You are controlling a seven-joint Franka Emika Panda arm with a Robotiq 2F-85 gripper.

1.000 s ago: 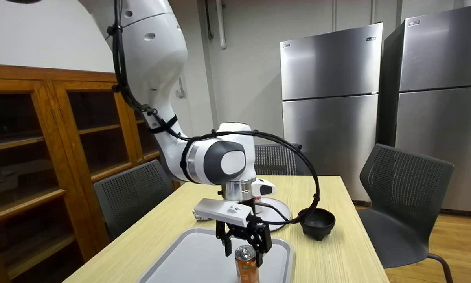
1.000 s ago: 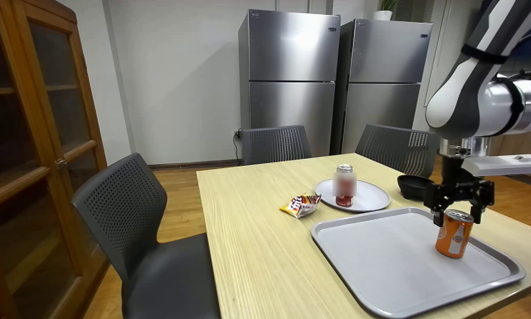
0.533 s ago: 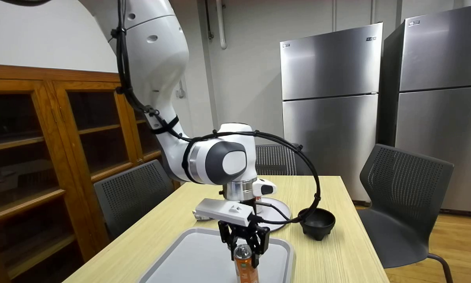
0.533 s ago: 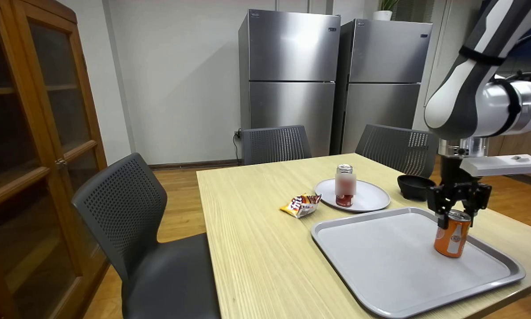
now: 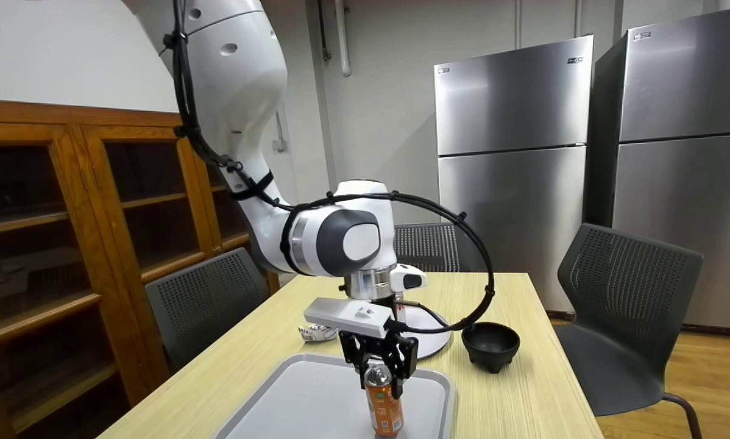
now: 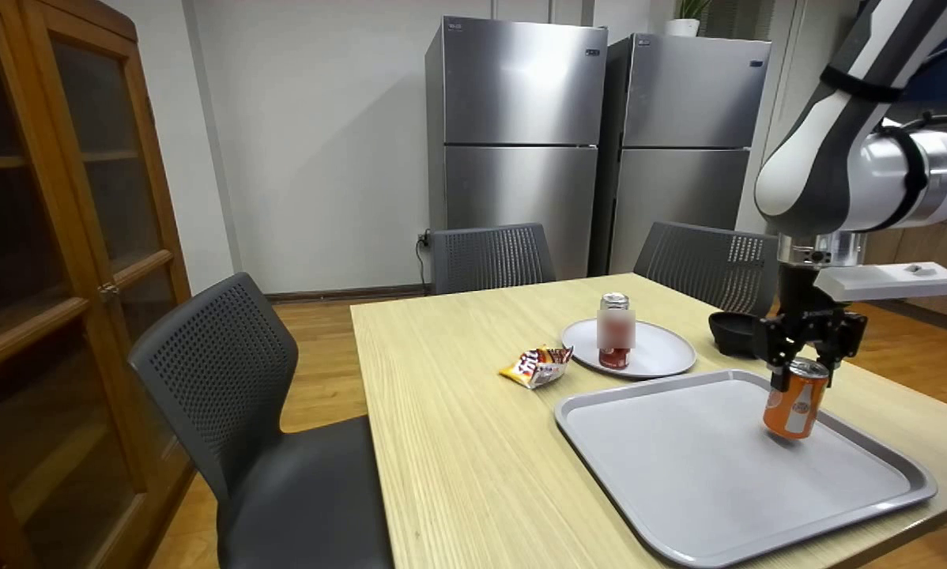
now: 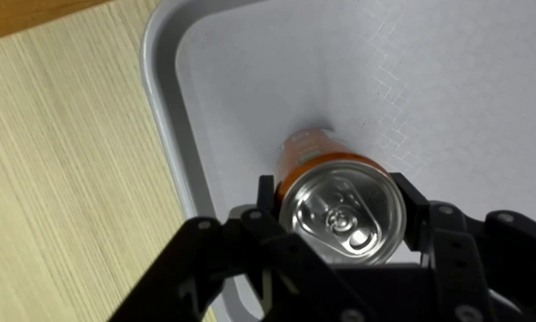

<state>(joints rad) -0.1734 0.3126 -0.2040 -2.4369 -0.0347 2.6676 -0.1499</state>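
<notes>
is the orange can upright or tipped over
Upright, perhaps leaning slightly: the orange can has its lid uppermost, between the end effector's fingers.

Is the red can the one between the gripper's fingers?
No, in an exterior view the red can stands on the plate, while the gripper holds the orange can over the tray.

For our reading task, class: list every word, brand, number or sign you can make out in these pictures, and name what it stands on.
No text can be read with certainty.
Orange soda can: emblem and fine print, too small.
Snack bag: bold lettering, too small and creased.
Red soda can on the plate: label blurred out.
Refrigerators: corner badges, too small.
</notes>
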